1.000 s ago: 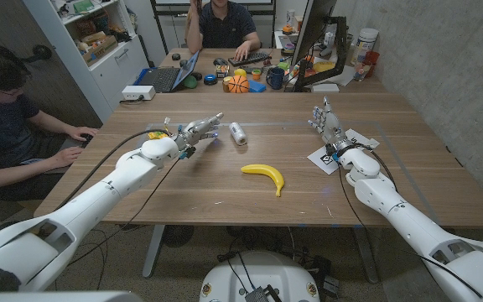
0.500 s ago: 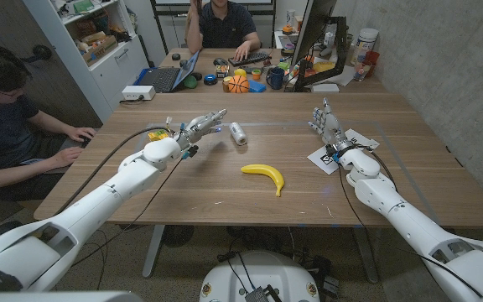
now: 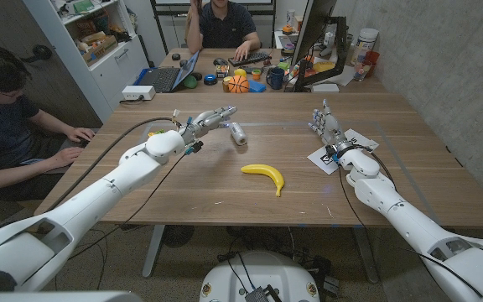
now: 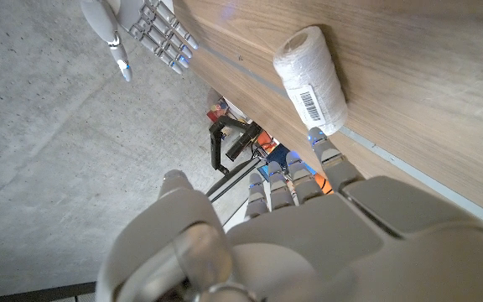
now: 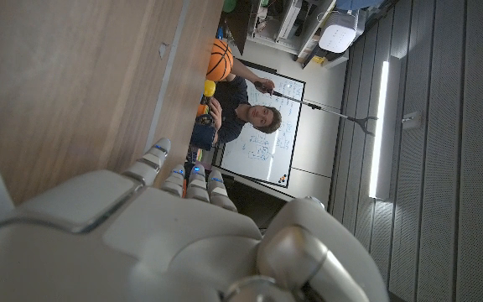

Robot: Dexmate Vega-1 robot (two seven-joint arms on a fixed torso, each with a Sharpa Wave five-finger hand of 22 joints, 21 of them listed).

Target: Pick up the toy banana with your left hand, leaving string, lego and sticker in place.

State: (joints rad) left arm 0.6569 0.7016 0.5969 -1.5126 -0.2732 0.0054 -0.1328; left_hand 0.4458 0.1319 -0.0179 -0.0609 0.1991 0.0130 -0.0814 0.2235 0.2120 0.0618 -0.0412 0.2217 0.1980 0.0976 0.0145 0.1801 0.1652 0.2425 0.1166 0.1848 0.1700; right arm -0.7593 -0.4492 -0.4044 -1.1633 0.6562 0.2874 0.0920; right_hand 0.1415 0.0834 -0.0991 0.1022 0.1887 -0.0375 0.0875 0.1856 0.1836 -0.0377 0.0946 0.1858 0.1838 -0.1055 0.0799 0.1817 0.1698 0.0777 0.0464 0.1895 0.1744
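Note:
The yellow toy banana [image 3: 263, 174] lies on the wooden table [image 3: 225, 189] near its middle. My left hand [image 3: 203, 124] hovers behind and to the left of it, fingers stretched out and apart, holding nothing. Its fingertips reach toward the white spool of string [image 3: 238, 133], which lies on its side; the left wrist view shows the same spool [image 4: 312, 77] just past my left hand [image 4: 292, 239]. My right hand [image 3: 325, 124] stands upright and empty at the right, beside the white sticker sheet [image 3: 340, 152]. The right wrist view shows my right hand [image 5: 158, 243] over bare wood.
A person sits at the table's left side, one hand [image 3: 83, 134] near the edge. Another person [image 3: 222, 25] sits behind the far end among a laptop [image 3: 168, 77], a small basketball [image 3: 236, 84] and a monitor [image 3: 309, 38].
My left hand has risen and moved forward and to the right, its fingertips now close to the string spool. The banana, spool and right hand have not moved.

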